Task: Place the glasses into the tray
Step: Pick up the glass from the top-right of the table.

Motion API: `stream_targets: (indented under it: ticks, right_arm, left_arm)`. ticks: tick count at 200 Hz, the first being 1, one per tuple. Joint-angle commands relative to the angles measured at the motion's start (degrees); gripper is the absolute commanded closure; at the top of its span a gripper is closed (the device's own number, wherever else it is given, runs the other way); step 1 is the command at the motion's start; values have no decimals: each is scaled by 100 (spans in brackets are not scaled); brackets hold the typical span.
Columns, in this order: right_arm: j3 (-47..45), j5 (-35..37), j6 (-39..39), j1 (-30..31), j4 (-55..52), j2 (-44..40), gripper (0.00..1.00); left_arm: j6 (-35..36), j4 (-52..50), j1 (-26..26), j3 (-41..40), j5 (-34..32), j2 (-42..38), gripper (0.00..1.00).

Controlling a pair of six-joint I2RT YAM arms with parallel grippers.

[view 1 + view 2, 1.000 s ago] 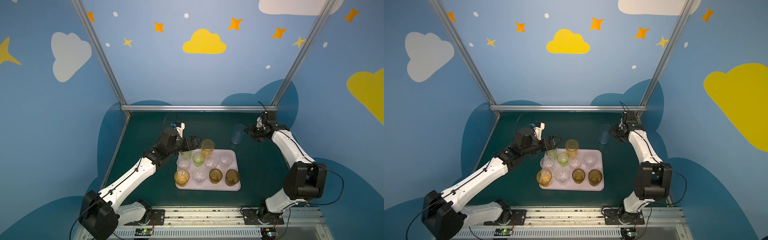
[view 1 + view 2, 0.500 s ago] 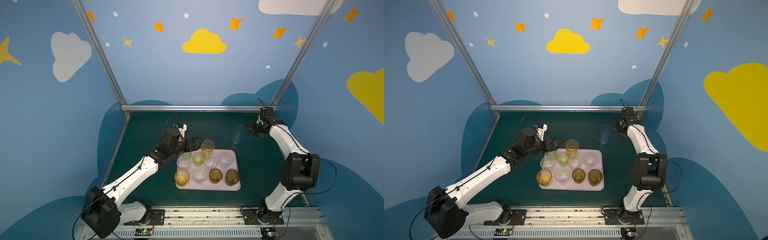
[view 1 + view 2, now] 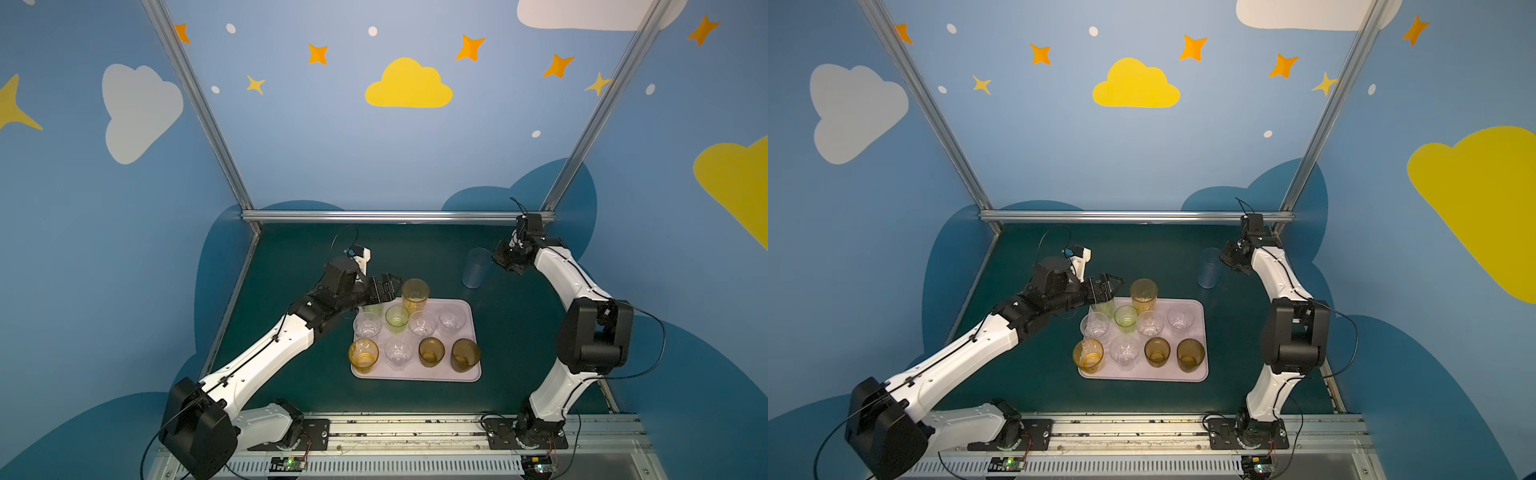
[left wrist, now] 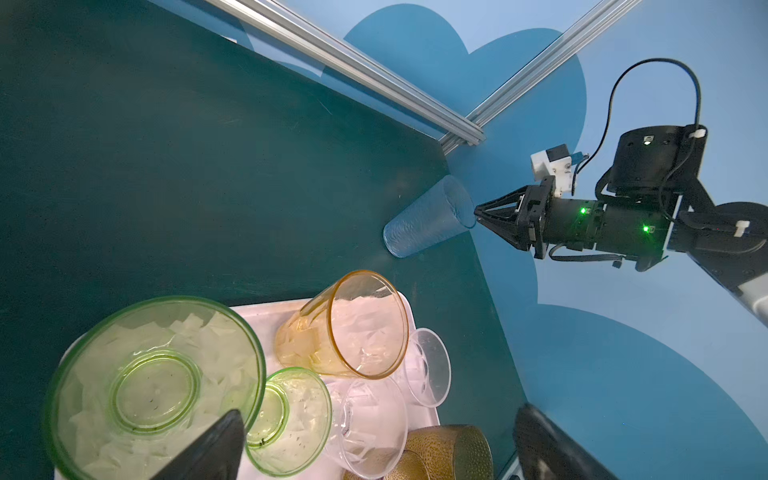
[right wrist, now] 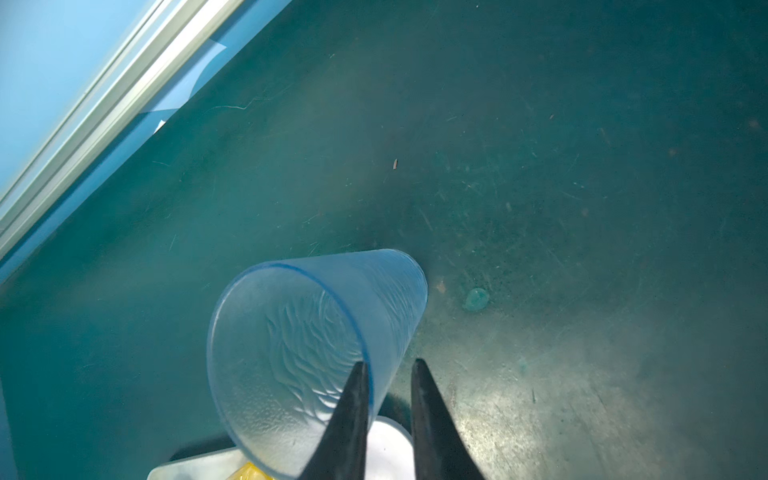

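1. In both top views, we are seeing the pale blue glass [image 3: 477, 268] [image 3: 1210, 268] standing upright on the bench [image 3: 291, 249], off the tray [image 3: 415, 377], right at the tips of the right hand [image 3: 495, 259]. The other glasses [image 3: 431, 352] are sitting in the tray by the left hand [image 3: 395, 286].
2. In the left wrist view, the left hand [image 4: 379, 409] is gaping wide, holding nothing.
3. In the right wrist view, the right hand [image 5: 390, 362] is narrow, straddling the rim. We cannot tell whether it is pinching. We are judging the glass light, stiff and slippery, best taken by the wall just under the rim.

Apparently ten glasses [image 3: 422, 324] upright in pink tray [image 3: 411, 375]; pale-blue glass [image 3: 477, 268] stands outside.
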Motion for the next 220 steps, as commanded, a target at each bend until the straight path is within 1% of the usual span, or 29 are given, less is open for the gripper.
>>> stream_targets:
  ticks: [1, 93, 220]
  right_arm:
    - [142, -74, -14, -8, -90, 108, 79]
    - [182, -173, -66, 69, -90, 159, 76]
    - [359, -61, -93, 166, -167, 369, 84]
  left_arm:
    - [76, -126, -20, 48, -85, -108, 0]
    - [37, -134, -20, -84, -194, -223, 0]
    - [10, -153, -20, -101, -230, -153, 0]
